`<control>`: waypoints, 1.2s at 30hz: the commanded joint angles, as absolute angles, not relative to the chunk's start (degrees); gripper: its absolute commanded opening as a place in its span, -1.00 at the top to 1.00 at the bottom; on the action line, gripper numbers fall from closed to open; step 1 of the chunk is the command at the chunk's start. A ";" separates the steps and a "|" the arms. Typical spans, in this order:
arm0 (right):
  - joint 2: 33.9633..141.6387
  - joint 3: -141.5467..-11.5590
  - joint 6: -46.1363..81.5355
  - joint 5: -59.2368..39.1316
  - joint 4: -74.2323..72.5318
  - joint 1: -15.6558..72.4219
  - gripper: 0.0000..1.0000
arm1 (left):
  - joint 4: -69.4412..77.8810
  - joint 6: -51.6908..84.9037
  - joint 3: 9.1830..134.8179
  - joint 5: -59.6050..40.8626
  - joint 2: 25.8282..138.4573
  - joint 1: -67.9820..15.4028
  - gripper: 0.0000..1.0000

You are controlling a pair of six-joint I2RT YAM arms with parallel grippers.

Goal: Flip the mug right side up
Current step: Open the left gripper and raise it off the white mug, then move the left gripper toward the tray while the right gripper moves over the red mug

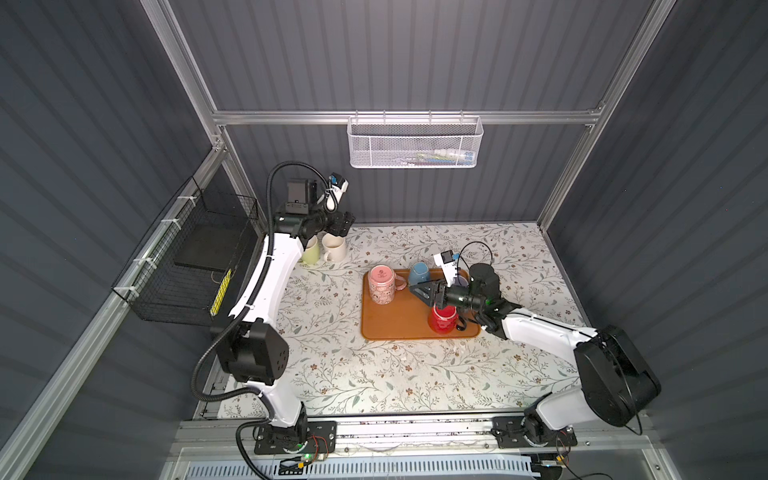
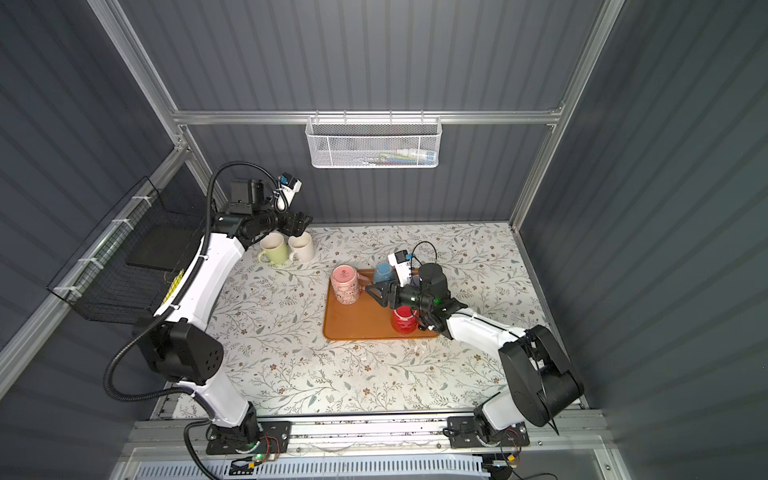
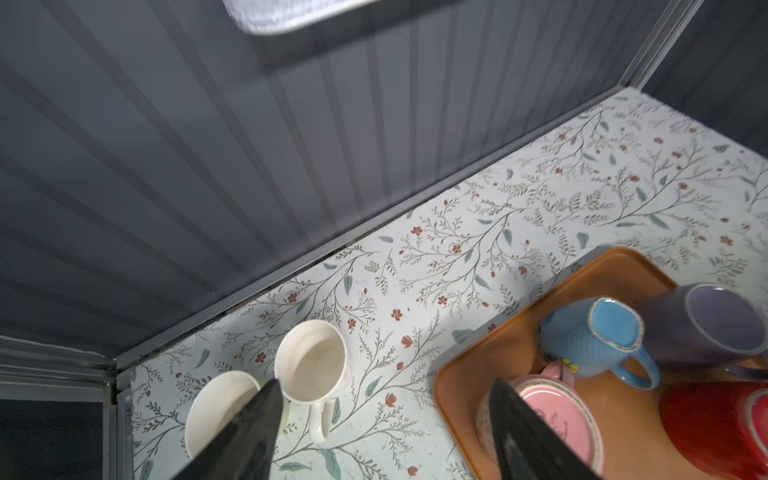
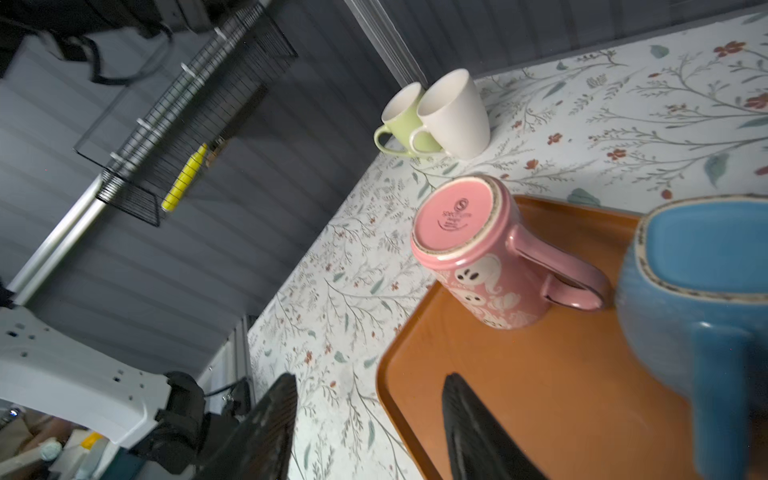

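Black right fingers stand apart and empty over the orange plastic tray where the inverted pink ghost-print ceramic mug sits; we judge this the approach, next gripping and flipping it, with our left fingers wide and empty.

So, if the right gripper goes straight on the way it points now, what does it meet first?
Probably the upside-down pink mug on the tray, though depth is hard to judge.

Clear across the floral-patterned bench in front of the orange plastic tray; blocked in back-left corner by pale green ceramic mug and cream ceramic mug.
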State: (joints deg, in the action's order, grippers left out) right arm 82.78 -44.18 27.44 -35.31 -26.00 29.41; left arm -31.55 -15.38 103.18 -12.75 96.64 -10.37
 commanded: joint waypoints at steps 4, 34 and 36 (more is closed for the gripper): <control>78.29 -51.67 10.04 -25.15 4.64 29.79 -0.17 | -22.94 -8.38 90.13 -14.53 86.70 -12.32 -0.62; 70.75 -45.01 3.66 -9.61 20.97 28.76 -0.39 | -11.82 4.57 62.36 -6.20 78.72 -37.00 -0.57; 70.88 -44.14 4.45 -10.18 19.48 28.69 -0.39 | -12.57 4.13 62.54 -6.00 78.84 -37.00 -0.57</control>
State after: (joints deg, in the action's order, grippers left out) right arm 70.46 -45.39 2.63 -9.04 20.64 29.02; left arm -12.16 3.70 62.50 -7.29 79.35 -37.15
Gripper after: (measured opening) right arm 0.697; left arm 0.787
